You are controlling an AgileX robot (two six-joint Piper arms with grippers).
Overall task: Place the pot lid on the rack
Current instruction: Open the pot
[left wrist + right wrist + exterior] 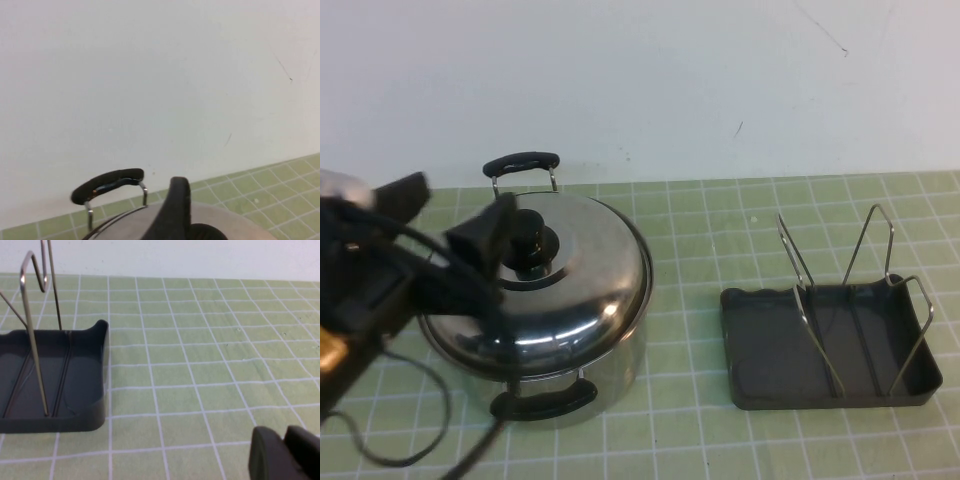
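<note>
Sitting on the pot [610,375] at about nine o'clock on the green grid mat [700,440], the pot lid [575,290] is a domed, mirror-bright steel disc with a black knob [532,240] at its centre. The left gripper [505,238] reaches in over it, fingers spread beside the knob. At three o'clock, well apart, stands the rack [760,360], a dark grey tray with thin wire loops. The right gripper [285,455] hangs low over the mat near the rack; it is shut.

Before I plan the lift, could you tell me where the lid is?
The lid sits on the pot at the high view's left, the left gripper by its knob; the rack lies right.
</note>
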